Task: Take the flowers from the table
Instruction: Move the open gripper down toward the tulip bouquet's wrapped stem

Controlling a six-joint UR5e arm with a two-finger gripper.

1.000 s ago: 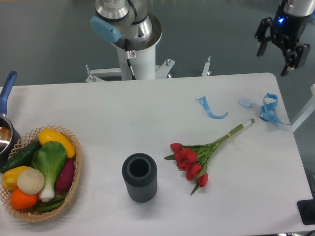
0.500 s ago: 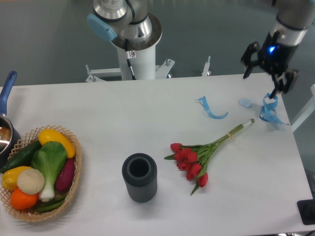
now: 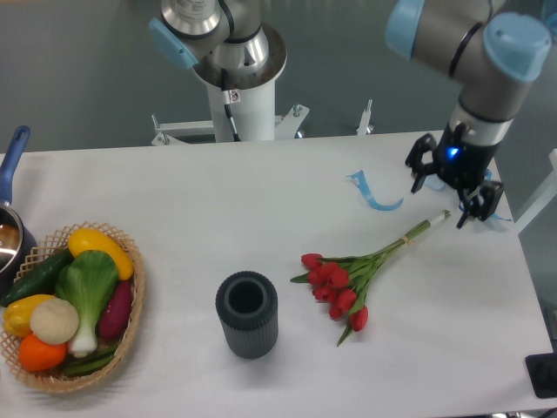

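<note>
The flowers [image 3: 348, 277] lie on the white table [image 3: 261, 192], right of centre: red tulip buds at the lower left, green stems running up and right to a tied end near the gripper. My gripper [image 3: 445, 198] is open, its two black fingers spread, hanging just above and right of the stem ends. It holds nothing.
A dark grey ribbed vase [image 3: 247, 313] stands upright left of the flowers. A wicker basket of vegetables [image 3: 70, 309] sits at the left edge, with a blue-handled pot [image 3: 10, 200] behind it. A blue ribbon scrap [image 3: 372, 193] lies left of the gripper. The robot base [image 3: 233, 78] is behind the table.
The gripper has come down and to the left, from above the table's far right corner to just over the stem ends. The flowers have not moved.
</note>
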